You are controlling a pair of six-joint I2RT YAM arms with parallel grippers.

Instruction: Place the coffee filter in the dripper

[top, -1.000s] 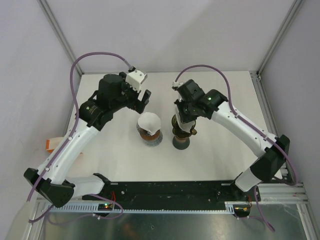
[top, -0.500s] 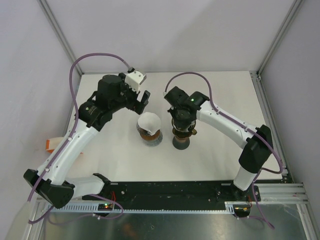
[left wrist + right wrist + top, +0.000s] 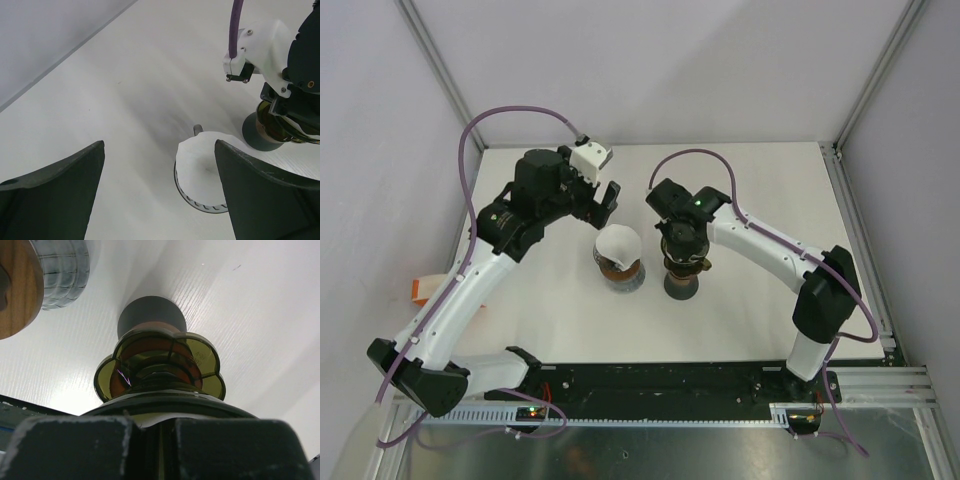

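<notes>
The amber dripper [image 3: 682, 265] stands on its dark base right of the table's middle. My right gripper [image 3: 680, 238] sits directly on top of it and hides its mouth from above. In the right wrist view the jaws of this gripper [image 3: 154, 429] are shut, with a white edge of the coffee filter [image 3: 162, 418] pinched between them at the dripper [image 3: 159, 362] rim. My left gripper [image 3: 605, 198] hovers open and empty behind a stack of white filters [image 3: 618, 243]. Its fingers [image 3: 50, 195] straddle bare table beside that stack [image 3: 202, 162].
The filter stack rests on a ribbed glass-and-wood holder [image 3: 622, 270], just left of the dripper. The same holder [image 3: 60, 267] shows at the upper left of the right wrist view. Frame posts rise at the back corners, and a black rail [image 3: 660, 382] runs along the near edge.
My right gripper has come down and settled over the dripper, its forearm swinging round. The white filter seen below it earlier is now hidden from above. The left arm has stayed put.
</notes>
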